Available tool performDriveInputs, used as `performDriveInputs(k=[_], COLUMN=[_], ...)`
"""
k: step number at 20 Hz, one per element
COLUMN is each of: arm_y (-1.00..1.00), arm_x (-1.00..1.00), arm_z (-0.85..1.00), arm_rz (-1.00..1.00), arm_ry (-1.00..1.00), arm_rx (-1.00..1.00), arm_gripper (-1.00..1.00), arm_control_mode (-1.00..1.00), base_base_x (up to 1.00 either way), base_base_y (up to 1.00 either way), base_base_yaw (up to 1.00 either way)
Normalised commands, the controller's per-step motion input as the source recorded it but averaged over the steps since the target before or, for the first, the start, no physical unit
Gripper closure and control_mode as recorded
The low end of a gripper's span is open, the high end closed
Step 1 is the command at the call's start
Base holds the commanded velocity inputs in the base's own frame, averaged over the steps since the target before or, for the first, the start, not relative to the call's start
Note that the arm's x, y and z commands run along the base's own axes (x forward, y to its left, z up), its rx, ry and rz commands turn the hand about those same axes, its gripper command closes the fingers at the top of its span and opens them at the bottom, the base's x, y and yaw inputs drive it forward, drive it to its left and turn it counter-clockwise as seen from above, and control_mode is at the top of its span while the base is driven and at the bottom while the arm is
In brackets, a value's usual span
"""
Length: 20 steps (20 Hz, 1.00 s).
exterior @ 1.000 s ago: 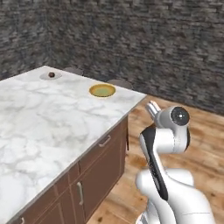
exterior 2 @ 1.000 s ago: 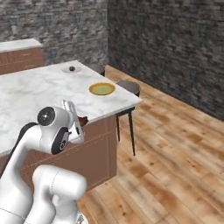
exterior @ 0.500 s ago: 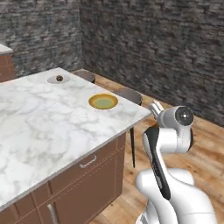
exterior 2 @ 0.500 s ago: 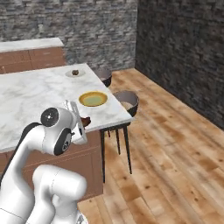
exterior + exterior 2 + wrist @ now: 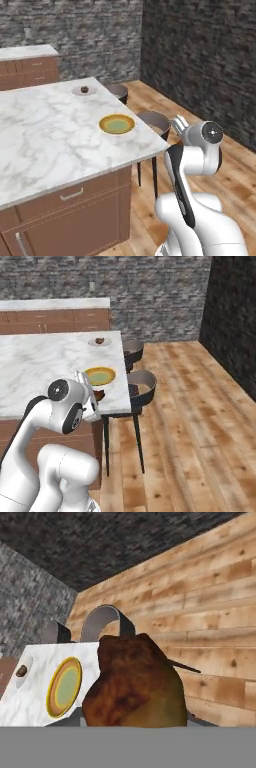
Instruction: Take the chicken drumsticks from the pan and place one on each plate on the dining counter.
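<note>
Room: dark stone walls, wooden plank floor [image 5: 190, 406], brown cabinets with a pale top along the back wall.
Surface: dining counter [image 5: 45, 130], white grey-veined marble over brown wood fronts with metal handles.
Stools: two round dark-seated stools [image 5: 142, 387] at the counter's end, one beyond the other.
Yellow plate: olive-yellow plate with a greener centre [image 5: 117, 124] lies flat near the counter's corner closest to the arm; nothing lies on it.
White plate: pale plate [image 5: 84, 91] further back near the same counter edge, well apart from the yellow one.
Drumstick on plate: a small dark brown drumstick [image 5: 100, 340] sits on the white plate.
Held drumstick: a second brown, golden-mottled drumstick [image 5: 135, 684] looms large right in front of the hand camera; in the right base view it shows [image 5: 98, 395] at the hand, just short of the yellow plate.
Fingers: gripper [image 5: 95, 397] closed on the held drumstick, raised near the counter's corner, beside the nearer stool.
Arm: white, folded upright, elbow joint above the base.
</note>
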Motion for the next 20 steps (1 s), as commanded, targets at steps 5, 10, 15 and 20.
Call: performDriveInputs(k=[5,10,15,20], arm_y=[0.0,0.0,0.0,0.0], arm_x=[0.0,0.0,0.0,0.0], arm_z=[0.0,0.0,0.0,0.0], arm_rz=[0.0,0.0,0.0,0.0], arm_ry=[0.0,0.0,0.0,0.0], arm_rx=[0.0,0.0,0.0,0.0], arm_gripper=[1.0,1.0,1.0,1.0], arm_control_mode=[1.0,1.0,1.0,1.0], base_base_x=[0.06,0.05,0.32,0.49], base_base_y=[-1.0,-0.97,-0.73,-0.6], base_base_yaw=[0.53,0.57,0.67,0.72])
